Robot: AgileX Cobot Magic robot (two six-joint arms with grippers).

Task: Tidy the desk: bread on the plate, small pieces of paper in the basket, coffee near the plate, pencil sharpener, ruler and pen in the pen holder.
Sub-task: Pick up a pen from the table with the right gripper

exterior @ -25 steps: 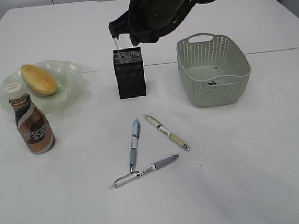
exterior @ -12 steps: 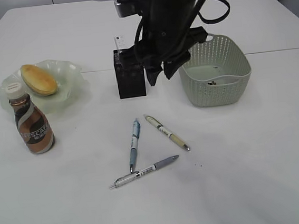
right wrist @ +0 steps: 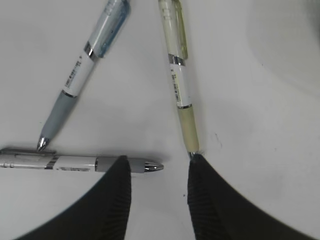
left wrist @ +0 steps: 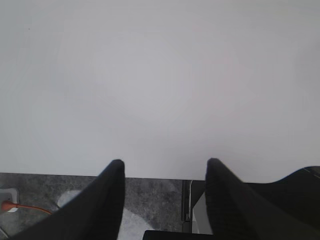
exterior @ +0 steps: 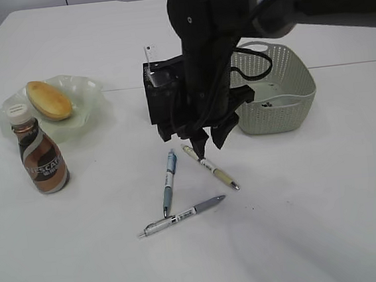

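Note:
Three pens lie on the white desk (exterior: 328,207): a blue pen (exterior: 169,181) (right wrist: 82,70), a yellow pen (exterior: 212,168) (right wrist: 179,75) and a grey-white pen (exterior: 182,215) (right wrist: 65,162). My right gripper (exterior: 207,146) (right wrist: 160,167) hangs open just above them, nothing between its fingers. The black mesh pen holder (exterior: 160,104) stands behind that arm, the clear ruler (exterior: 148,55) upright in it. The bread (exterior: 49,100) lies on the green plate (exterior: 86,91), with the coffee bottle (exterior: 40,152) beside it. My left gripper (left wrist: 166,167) is open and empty over the desk's edge. The pencil sharpener is out of view.
The perforated basket (exterior: 279,122) stands right of the pen holder, with a few small bits on its bottom. The right arm hides part of the pen holder and the basket's left wall. In the left wrist view, grey floor shows past the desk (left wrist: 150,90).
The right arm has come down and forward from above the pen holder to just over the pens. The ruler now stands in the holder. The left gripper has not moved.

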